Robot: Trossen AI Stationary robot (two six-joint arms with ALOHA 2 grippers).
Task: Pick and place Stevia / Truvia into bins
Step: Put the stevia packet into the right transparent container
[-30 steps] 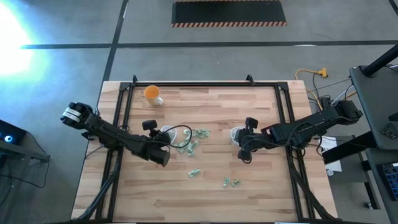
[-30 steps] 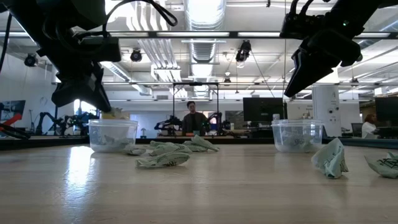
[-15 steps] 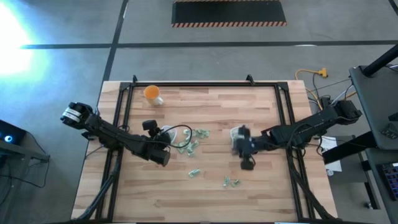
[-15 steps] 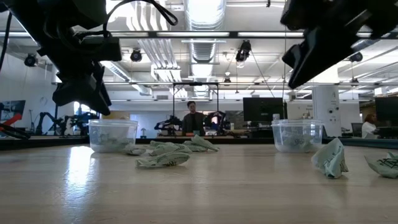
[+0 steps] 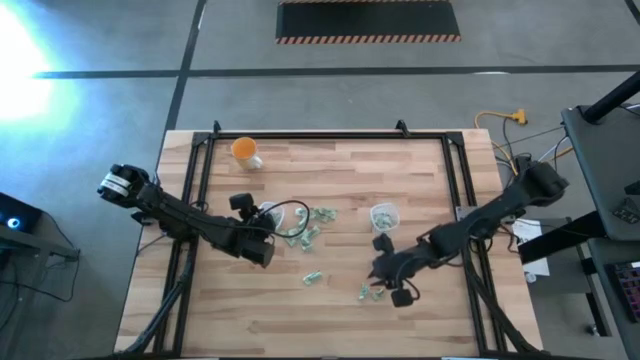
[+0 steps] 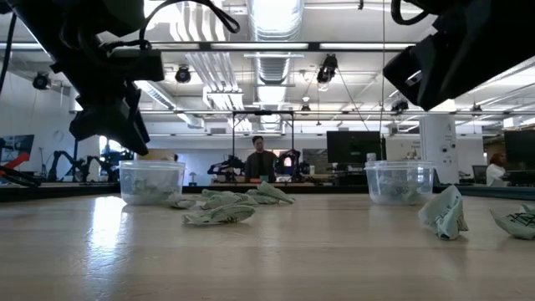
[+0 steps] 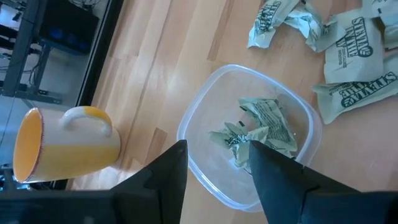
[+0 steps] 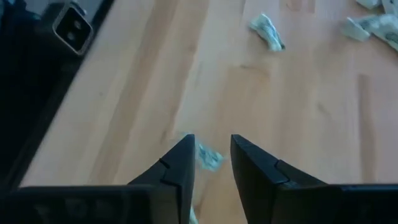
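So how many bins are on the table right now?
2. One bin sits under the left hand, holding sachets; the other bin stands mid-table, beyond the right hand.

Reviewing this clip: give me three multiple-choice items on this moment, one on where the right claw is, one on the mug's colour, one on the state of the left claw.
1. Where is the right claw?
A. Over the mug
B. Over the loose sachets near the table's front edge
C. Inside the left bin

2. What colour is the mug?
A. Orange
B. Blue
C. Black

3. What is the state of the left claw?
A. Shut on a sachet
B. Shut on the bin's rim
C. Open and empty above the left bin

Answers:
1 B: the high view shows the right arm reaching away from the right bin to the small front group of sachets.
2 A: the left wrist view shows an orange mug standing upright.
3 C: the left wrist view shows a gap between the fingers, with the bin and its sachets below.
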